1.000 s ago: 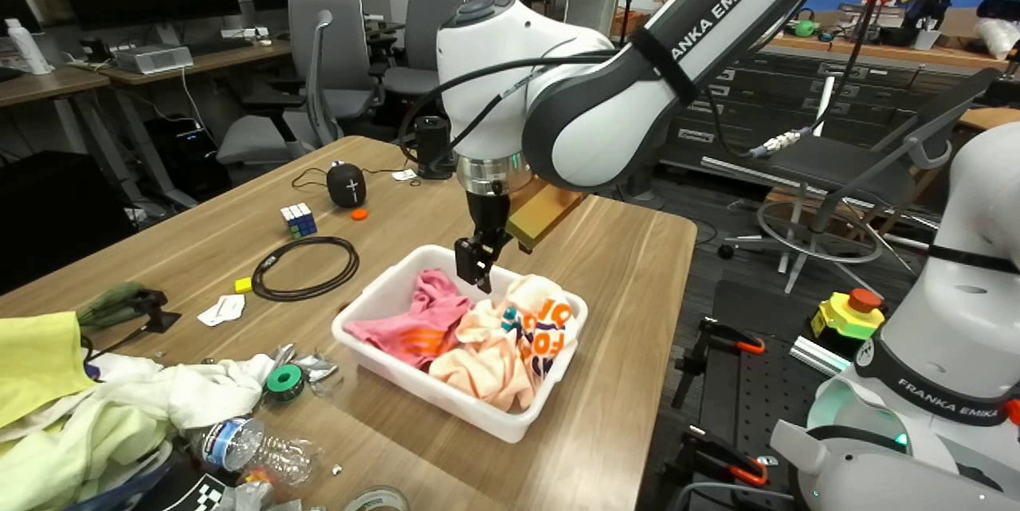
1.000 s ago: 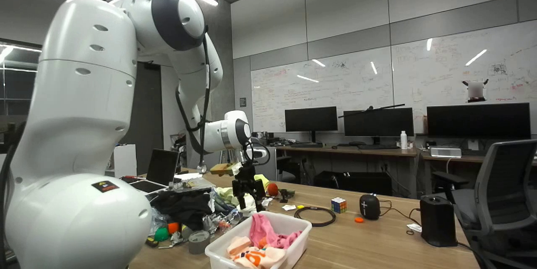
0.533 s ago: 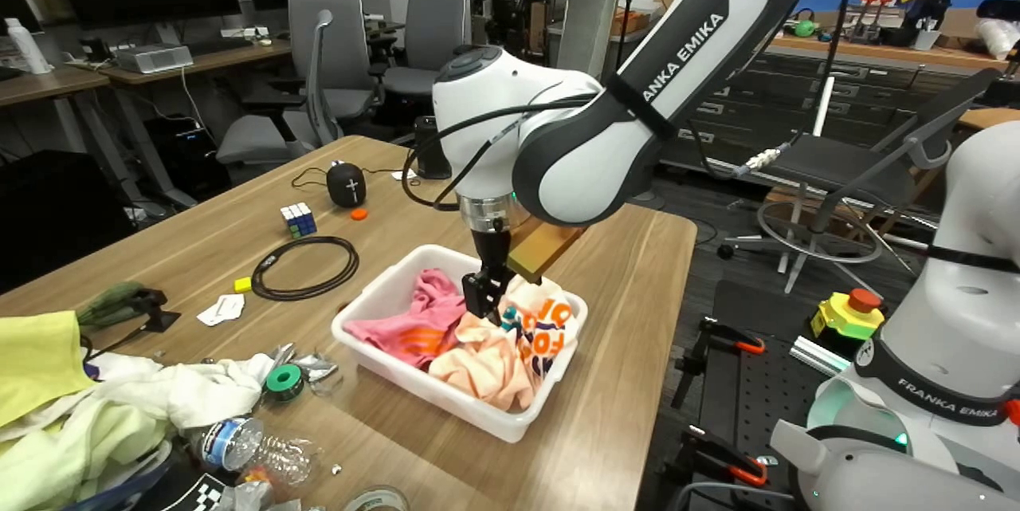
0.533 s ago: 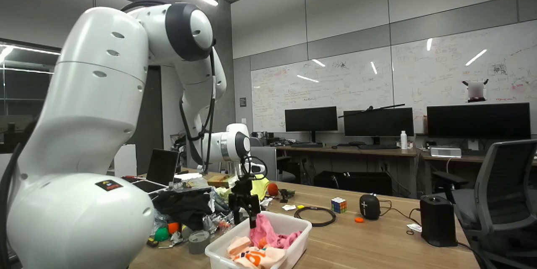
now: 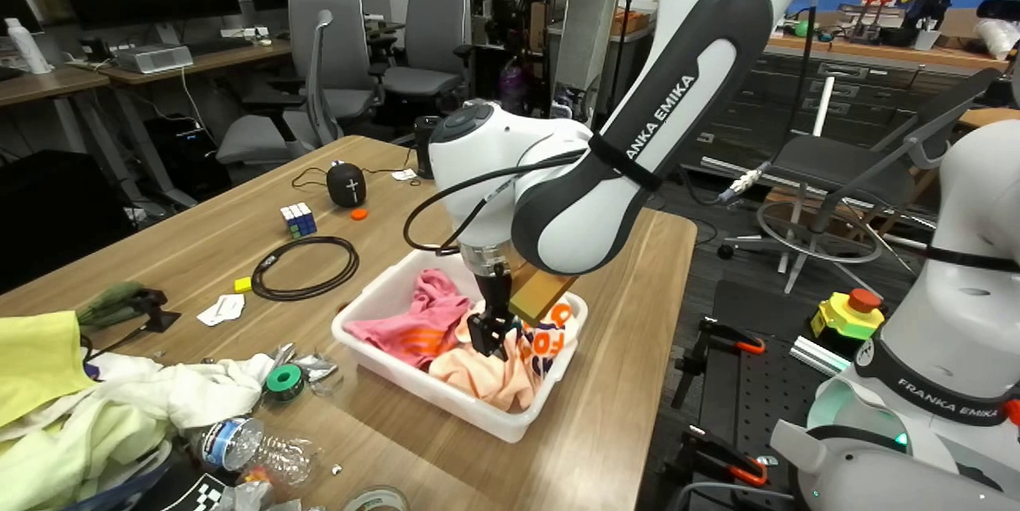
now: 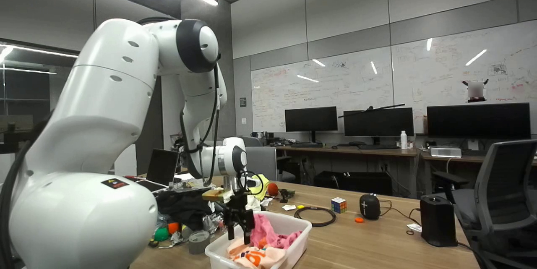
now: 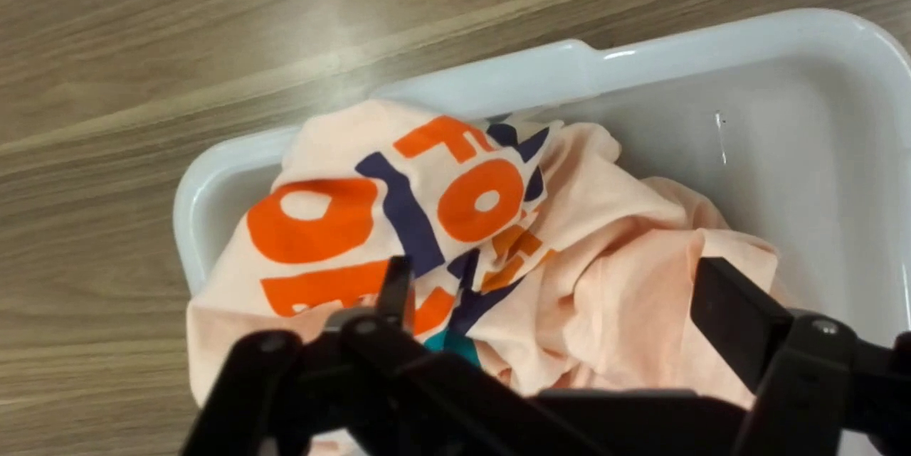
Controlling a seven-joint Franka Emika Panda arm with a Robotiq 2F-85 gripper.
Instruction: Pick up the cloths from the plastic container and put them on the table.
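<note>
Pinch the peach cloth (image 7: 569, 221) deep, then lift straight

The tool (image 7: 562, 303) stands wide with nothing clamped, over the peach cloth in the tub (image 5: 434, 393); whether the fingers (image 7: 740, 324) touch fabric I cannot tell. This looks like the moment to grasp: sink them either side of a bunched fold, stop short of the tub's floor, close, and rise straight past the rim before swinging over the bench (image 5: 613, 415). The pink cloth (image 5: 426, 308) beside it, left in an exterior view, may drag along if caught. There the arm (image 5: 578, 224) reaches in from the right, forearm sloping down leftward, tool pointing roughly downward.
</note>
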